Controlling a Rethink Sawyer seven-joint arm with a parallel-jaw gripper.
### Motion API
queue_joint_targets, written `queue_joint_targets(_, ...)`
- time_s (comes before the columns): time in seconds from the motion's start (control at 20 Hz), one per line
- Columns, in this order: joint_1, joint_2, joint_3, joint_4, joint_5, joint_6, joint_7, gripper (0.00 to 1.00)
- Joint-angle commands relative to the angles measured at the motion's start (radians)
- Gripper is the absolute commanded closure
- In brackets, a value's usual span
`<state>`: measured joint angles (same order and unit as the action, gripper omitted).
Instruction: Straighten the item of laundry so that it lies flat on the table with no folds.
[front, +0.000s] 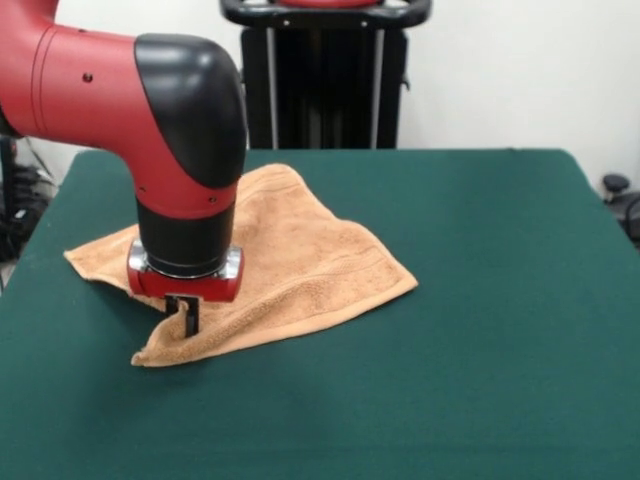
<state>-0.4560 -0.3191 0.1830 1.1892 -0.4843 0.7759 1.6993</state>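
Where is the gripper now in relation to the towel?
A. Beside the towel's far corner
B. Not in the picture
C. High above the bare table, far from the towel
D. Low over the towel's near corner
D: the gripper sits low at the towel's near corner.

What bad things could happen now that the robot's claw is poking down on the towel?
The gripper is pressed down near the front corner of the towel. If it slides without holding the cloth, it may bunch that corner into new wrinkles. The front edge looks doubled over, so a pull might drag the whole towel across the table and leave the fold in.
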Motion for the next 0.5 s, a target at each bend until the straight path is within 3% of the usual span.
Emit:
queue_joint_targets(0.05,0.081,0.066,0.072,0.005,0.071,0.029,0.106,1.00)
queue_joint_targets(0.5,0.100,0.052,0.053,0.042,0.103,0.007,0.137,1.00)
